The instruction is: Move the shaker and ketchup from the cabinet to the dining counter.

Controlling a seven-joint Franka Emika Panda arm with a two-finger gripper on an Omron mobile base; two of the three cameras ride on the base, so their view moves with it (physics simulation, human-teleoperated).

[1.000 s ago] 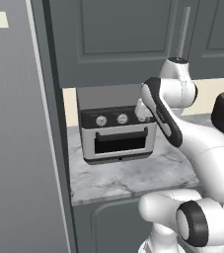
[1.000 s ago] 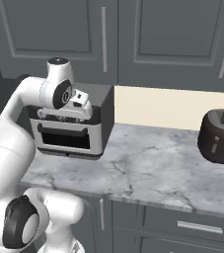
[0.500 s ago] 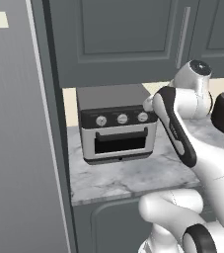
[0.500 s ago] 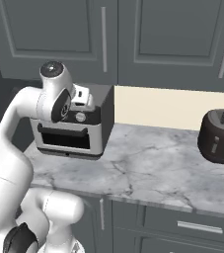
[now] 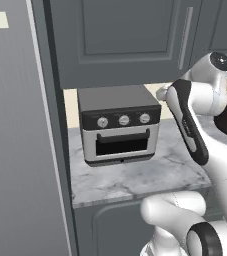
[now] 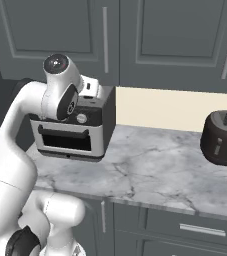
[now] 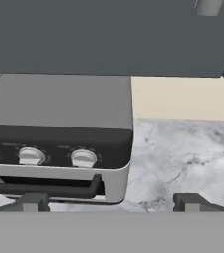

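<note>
The claw (image 7: 108,201) hangs spread wide with nothing between its two dark fingertips (image 7: 33,201), which stand far apart at the bottom of the hand view. Just ahead of it and a little below sits the toaster oven (image 7: 59,136), a grey box with a dark control strip, three round knobs and a black bar handle across its door; it lies mostly toward the claw's left fingertip. Toward the right fingertip the bare marble counter (image 7: 182,158) stretches away to a cream wall strip (image 7: 182,98) behind it.

Above the claw runs the dark grey-blue cabinet (image 5: 130,35), its panelled door shut, with the long vertical bar handle (image 5: 186,31) up and slightly to one side of the arm's wrist. The lower end of that handle (image 7: 209,7) shows at the top of the hand view. With the door closed, the shaker and the ketchup cannot be made out.

In the left base view the white arm bends over the counter (image 5: 135,177) in front of the toaster oven (image 5: 119,125), and a tall plain grey panel (image 5: 20,140) stands far off on the oven's other side. In the right base view the wrist sits against the toaster oven (image 6: 80,132), under the cabinet (image 6: 75,30), and a dark toaster (image 6: 224,137) rests well away along the counter (image 6: 150,175).
</note>
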